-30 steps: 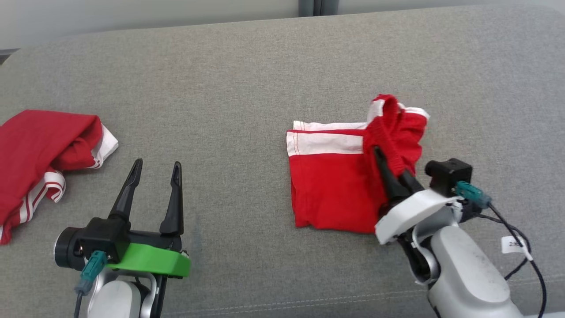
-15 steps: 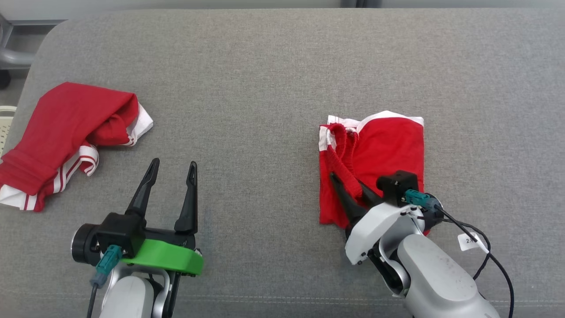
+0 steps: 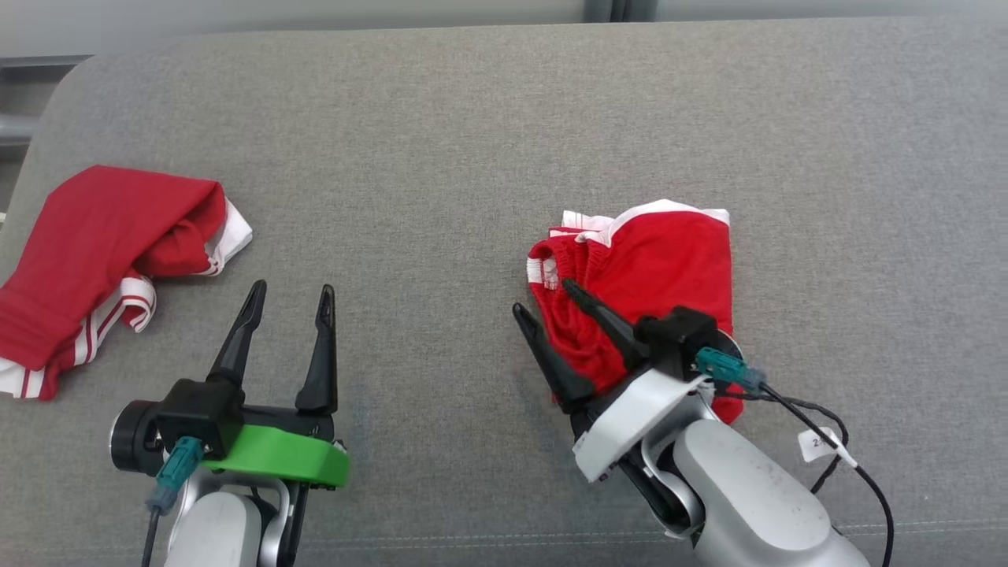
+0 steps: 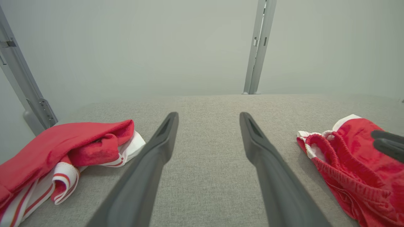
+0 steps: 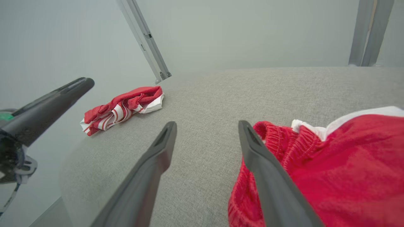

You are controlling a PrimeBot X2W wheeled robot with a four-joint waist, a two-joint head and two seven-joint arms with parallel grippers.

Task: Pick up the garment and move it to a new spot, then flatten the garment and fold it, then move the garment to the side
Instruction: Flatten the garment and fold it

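Two fingers spread wide, my right gripper (image 3: 541, 296) sits nearer: folded red shorts (image 3: 669, 264) lie just rightward, seemingly touching one finger.

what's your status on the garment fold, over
Left end effector open, empty. Right end effector open at left edge of folded red garment, nothing gripped. Second red garment lies far left, clear of it.

At the left edge of the head view, the crumpled red-and-white garment (image 3: 94, 252) is cut off. The lower right part of the folded garment (image 3: 669, 260) is covered by the right gripper (image 3: 542, 296) — and the print on the cable tag (image 3: 817, 446), at lower right, is too small to be read.
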